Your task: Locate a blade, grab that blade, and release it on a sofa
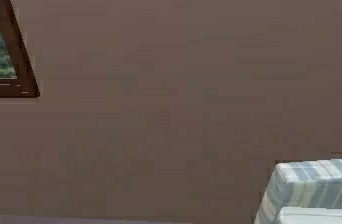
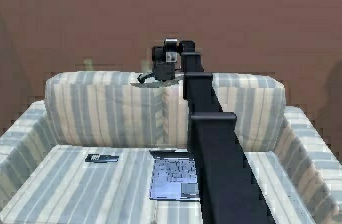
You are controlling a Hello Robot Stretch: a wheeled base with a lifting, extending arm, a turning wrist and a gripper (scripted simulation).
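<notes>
A sofa [image 2: 99, 115] with pale blue and cream stripes spans the arm side view; one end of the sofa [image 1: 314, 190] also stands at the forward view's lower right. My arm's dark bar rises over the seat, and the gripper [image 2: 151, 72] sits at the top edge of the backrest. A small grey sliver shows at the fingers [image 2: 145, 77], against the backrest's top. I cannot tell whether the gripper holds anything.
On the seat lie a small dark flat object [image 2: 102, 157] and an open laptop [image 2: 174, 175]. A brown wall stands behind the sofa. A wood-framed window [image 1: 4, 50] is at the forward view's upper left.
</notes>
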